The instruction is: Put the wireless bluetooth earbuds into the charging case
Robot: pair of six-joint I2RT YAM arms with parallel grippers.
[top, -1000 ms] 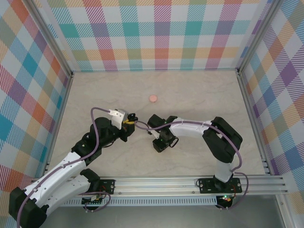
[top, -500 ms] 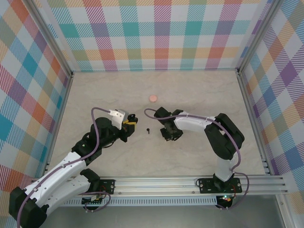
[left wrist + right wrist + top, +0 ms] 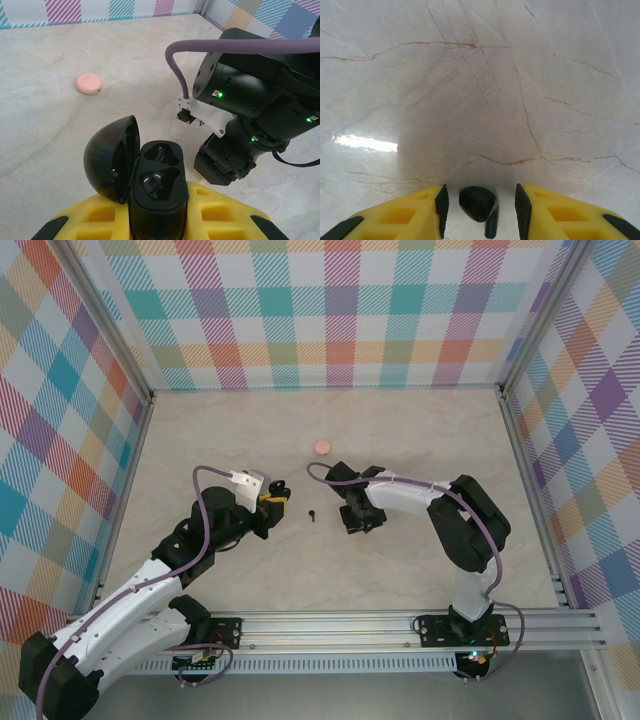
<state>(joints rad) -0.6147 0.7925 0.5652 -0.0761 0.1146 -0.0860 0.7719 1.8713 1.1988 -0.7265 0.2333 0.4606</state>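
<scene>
My left gripper (image 3: 159,222) is shut on a black charging case (image 3: 159,187), held upright with its round lid (image 3: 107,157) swung open to the left. The case's two wells are dark and glossy. In the top view the left gripper (image 3: 272,500) holds it left of centre. A glossy black earbud (image 3: 477,202) lies on the table between the fingers of my right gripper (image 3: 480,201), which is open with a gap on each side. The right gripper (image 3: 355,523) points down at the table. Another black earbud (image 3: 312,514) lies on the table between the two grippers.
A closed pink round case (image 3: 323,446) (image 3: 89,83) lies farther back on the marble table (image 3: 420,430). Checked walls and metal rails enclose the table. The right arm's wrist (image 3: 250,100) sits close to the right of the black case.
The right arm has swung right, away from the left gripper. A black earbud now shows on the table between the grippers. The left arm has stayed still.
</scene>
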